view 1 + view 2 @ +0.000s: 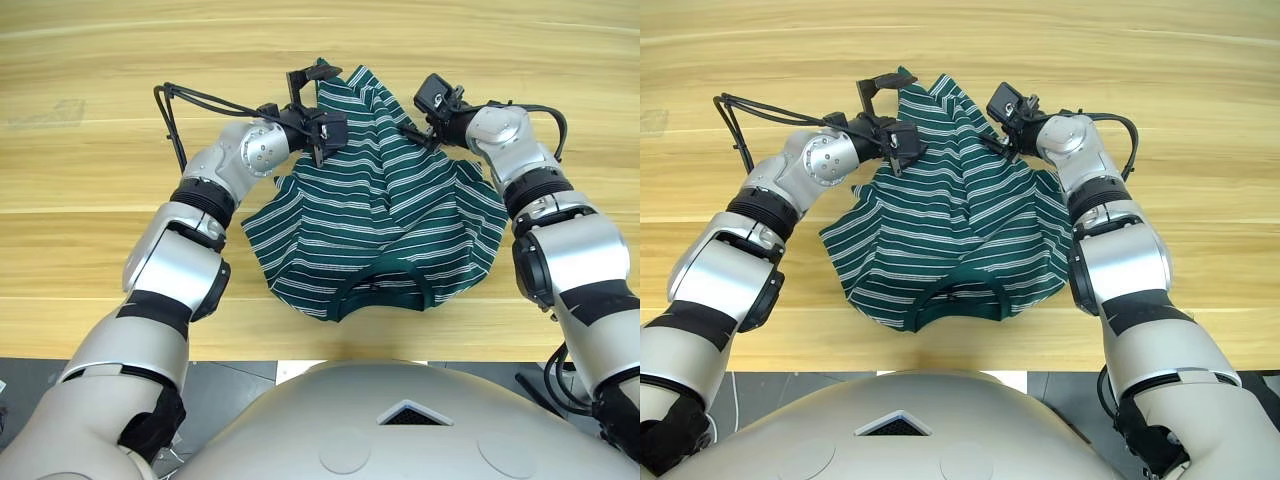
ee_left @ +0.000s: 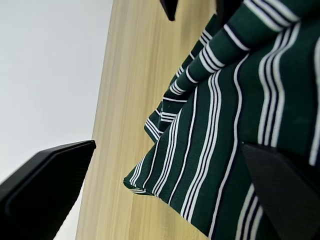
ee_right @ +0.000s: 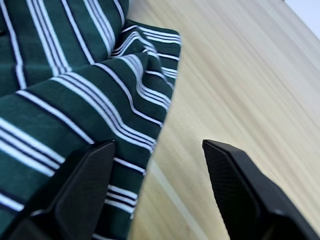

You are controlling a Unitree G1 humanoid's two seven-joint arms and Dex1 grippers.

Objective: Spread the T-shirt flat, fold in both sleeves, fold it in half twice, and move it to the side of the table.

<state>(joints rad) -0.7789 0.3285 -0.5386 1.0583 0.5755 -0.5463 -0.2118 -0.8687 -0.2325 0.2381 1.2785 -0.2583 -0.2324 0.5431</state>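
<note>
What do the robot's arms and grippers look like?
The left arm and right arm have rounded silver-grey shells with black ribbed bands at the joints. Black cables loop past each wrist. The left gripper and right gripper are black, with flat, wedge-shaped fingers.

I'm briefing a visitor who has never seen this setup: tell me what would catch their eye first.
The green, white-striped T-shirt lies bunched in the middle of the wooden table, with its collar toward the robot and its far part rumpled into folds. The left end effector and right end effector sit at that far part, one on each side, both open.
</note>
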